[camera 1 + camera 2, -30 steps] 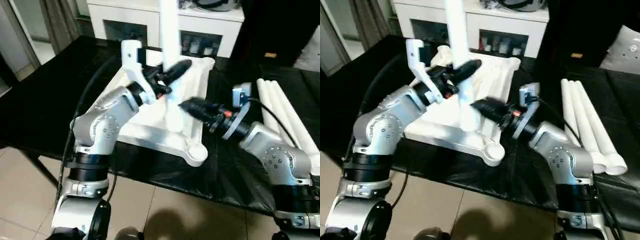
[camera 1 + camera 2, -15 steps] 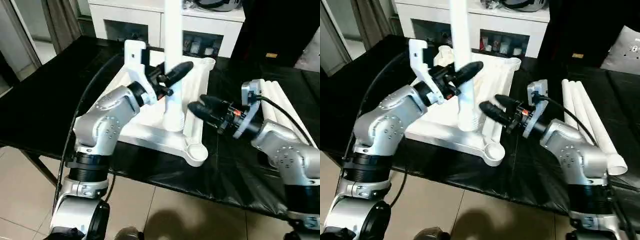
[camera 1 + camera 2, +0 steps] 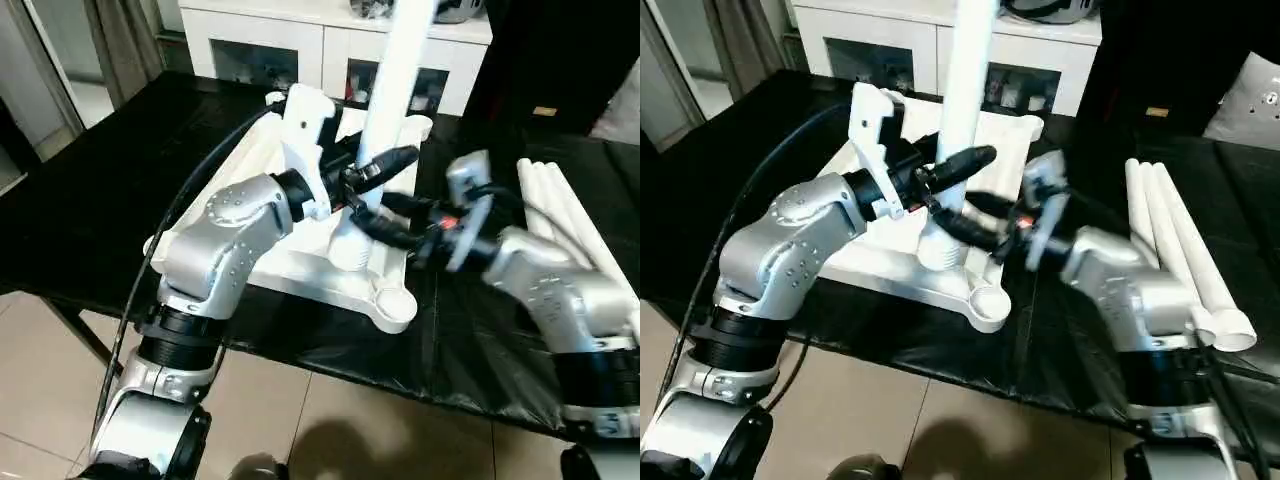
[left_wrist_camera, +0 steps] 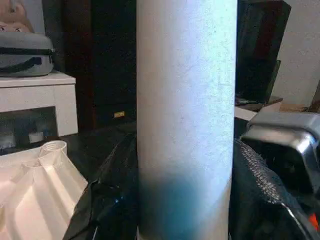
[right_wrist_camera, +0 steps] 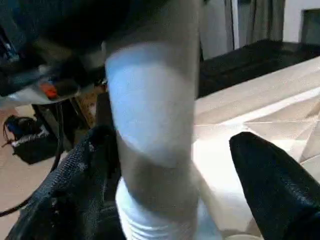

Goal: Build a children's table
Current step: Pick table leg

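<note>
Centre frame, the leg [image 3: 400, 90] stands near upright, foot on the upturned tabletop [image 3: 300, 255]. Left gripper [image 3: 372, 172] is clamped on its mid-shaft; right gripper [image 3: 385, 222], jaws apart, straddles it lower down, nearer the foot.

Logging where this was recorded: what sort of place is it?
Probably a home-like room or indoor lab: a white cabinet with glass-fronted compartments, grey curtains, a beige tiled floor, and a black-covered work table.
</note>
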`<state>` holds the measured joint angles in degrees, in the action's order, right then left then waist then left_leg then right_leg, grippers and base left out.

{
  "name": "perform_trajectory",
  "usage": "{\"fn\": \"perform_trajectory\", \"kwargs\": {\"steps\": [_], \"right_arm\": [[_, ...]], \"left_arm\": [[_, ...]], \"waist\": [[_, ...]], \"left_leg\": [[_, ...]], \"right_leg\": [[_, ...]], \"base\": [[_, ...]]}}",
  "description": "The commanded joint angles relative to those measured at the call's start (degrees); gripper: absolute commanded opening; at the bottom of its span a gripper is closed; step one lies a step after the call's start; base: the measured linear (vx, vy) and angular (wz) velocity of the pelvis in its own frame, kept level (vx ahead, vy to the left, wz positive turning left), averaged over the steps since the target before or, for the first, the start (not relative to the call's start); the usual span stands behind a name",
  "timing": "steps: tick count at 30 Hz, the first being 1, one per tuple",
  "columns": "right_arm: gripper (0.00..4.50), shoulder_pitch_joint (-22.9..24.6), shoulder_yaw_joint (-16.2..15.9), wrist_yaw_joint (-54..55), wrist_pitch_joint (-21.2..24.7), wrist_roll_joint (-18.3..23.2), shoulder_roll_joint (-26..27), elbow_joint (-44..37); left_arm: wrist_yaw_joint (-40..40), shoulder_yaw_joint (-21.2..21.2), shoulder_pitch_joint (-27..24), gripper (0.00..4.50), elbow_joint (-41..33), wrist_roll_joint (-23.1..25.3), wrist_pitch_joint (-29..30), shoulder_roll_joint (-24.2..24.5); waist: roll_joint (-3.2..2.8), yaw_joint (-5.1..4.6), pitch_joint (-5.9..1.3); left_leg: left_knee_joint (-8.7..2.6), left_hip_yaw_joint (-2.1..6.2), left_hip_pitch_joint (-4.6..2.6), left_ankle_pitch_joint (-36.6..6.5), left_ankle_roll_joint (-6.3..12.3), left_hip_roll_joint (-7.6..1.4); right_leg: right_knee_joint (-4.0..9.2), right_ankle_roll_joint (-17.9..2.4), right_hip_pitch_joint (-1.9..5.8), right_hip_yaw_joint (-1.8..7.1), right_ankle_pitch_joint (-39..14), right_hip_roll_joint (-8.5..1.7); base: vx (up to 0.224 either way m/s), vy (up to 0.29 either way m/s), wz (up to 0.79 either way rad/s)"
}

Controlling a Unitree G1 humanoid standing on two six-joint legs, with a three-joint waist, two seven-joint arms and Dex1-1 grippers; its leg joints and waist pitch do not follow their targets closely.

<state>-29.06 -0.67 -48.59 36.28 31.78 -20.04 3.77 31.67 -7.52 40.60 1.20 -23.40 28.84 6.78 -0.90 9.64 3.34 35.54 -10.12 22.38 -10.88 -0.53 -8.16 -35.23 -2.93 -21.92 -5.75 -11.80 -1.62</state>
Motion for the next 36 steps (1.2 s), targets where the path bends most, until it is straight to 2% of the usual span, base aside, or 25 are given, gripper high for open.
{"fn": "perform_trajectory", "kwargs": {"steps": [1,6,8,10,12,15,22,25,34,36], "right_arm": [[3.86,-1.23,-0.54,0.6,-0.19,-0.63,0.05,0.67],[3.86,-1.79,-0.87,1.37,-0.6,-1.45,0.89,2.26],[3.53,-1.84,-0.88,1.36,-0.64,-1.6,1.03,2.51],[3.5,-1.86,-0.8,1.22,-0.53,-1.64,1.17,2.65],[3.15,-1.95,-0.86,1.02,-0.42,-1.66,1.33,2.83],[3.05,-2.07,-1.12,0.86,-0.48,-1.81,1.5,2.91],[3.01,-2.86,-0.77,0.92,-1.22,-1.96,1.78,3.96],[3.37,-2.94,-0.67,0.81,-1.06,-1.72,1.86,3.89],[3.4,-3.23,-0.59,0.69,-1.41,-1.92,2.51,4.45],[3.04,-3.23,-0.43,0.5,-1.36,-1.55,2.64,4.37]], "left_arm": [[-0.06,-1.02,0.34,1.88,-0.62,1.24,-0.99,-0.07],[0.12,-2.07,0.15,1.88,-0.57,2.47,-1.87,-0.17],[0.16,-2.25,0.04,1.88,-0.62,2.7,-2.02,-0.32],[0.26,-2.46,-0.05,1.88,-0.63,2.92,-2.24,-0.42],[0.33,-2.61,-0.16,1.88,-0.81,3.03,-2.36,-0.7],[0.37,-2.87,-0.38,1.88,-1.14,3.1,-2.42,-1.05],[0.52,-3.37,-0.87,1.88,-1.29,3.71,-2.83,-1.29],[0.51,-3.36,-1.0,1.88,-1.42,3.84,-2.83,-1.4],[0.87,-3.59,-1.17,1.88,-1.64,3.97,-2.78,-1.76],[0.79,-3.61,-1.23,1.88,-1.61,4.04,-2.84,-1.77]], "waist": [[0.53,-0.07,-4.37],[0.51,-0.19,-4.33],[0.51,-0.21,-4.4],[0.53,-0.21,-4.4],[0.57,-0.19,-4.43],[0.59,-0.19,-4.4],[0.74,-0.28,-4.38],[0.75,-0.26,-4.41],[0.75,-0.31,-4.41],[0.73,-0.29,-4.44]], "left_leg": [[-3.71,2.84,-1.12,-2.77,4.1,-6.41],[-3.78,2.85,-1.09,-3.04,3.81,-6.39],[-3.74,2.86,-1.15,-2.89,3.76,-6.42],[-3.75,2.9,-1.14,-2.61,3.9,-6.48],[-3.69,2.83,-1.1,-2.38,4.06,-6.41],[-3.68,2.81,-1.09,-2.53,4.22,-6.39],[-3.69,2.77,-1.07,-2.43,4.16,-6.36],[-3.67,2.76,-1.1,-2.05,4.3,-6.37],[-3.65,2.75,-1.04,-2.26,4.32,-6.31],[-3.65,2.77,-1.1,-2.14,4.42,-6.38]], "right_leg": [[4.04,-7.12,2.94,4.59,-6.24,-8.93],[4.14,-6.82,2.95,4.58,-7.23,-8.9],[4.05,-6.99,2.97,4.58,-6.63,-8.88],[3.92,-7.13,2.94,4.59,-5.84,-8.84],[3.83,-7.27,2.98,4.62,-5.22,-8.91],[3.93,-7.19,3.0,4.56,-5.73,-8.89],[3.98,-6.96,3.01,4.6,-6.58,-8.93],[3.88,-6.92,2.97,4.6,-6.01,-8.87],[3.94,-7.07,3.02,4.56,-6.24,-8.88],[3.9,-6.95,2.97,4.57,-6.06,-8.86]], "base": [[0.0,0.0,0.0],[0.0,0.0,0.0],[0.0,0.0,0.0],[0.0,0.0,0.0],[0.0,0.0,0.0],[0.0,0.0,0.0],[0.0,0.0,0.0],[0.0,0.0,0.0],[0.0,0.0,0.0],[0.0,0.0,0.0]]}}
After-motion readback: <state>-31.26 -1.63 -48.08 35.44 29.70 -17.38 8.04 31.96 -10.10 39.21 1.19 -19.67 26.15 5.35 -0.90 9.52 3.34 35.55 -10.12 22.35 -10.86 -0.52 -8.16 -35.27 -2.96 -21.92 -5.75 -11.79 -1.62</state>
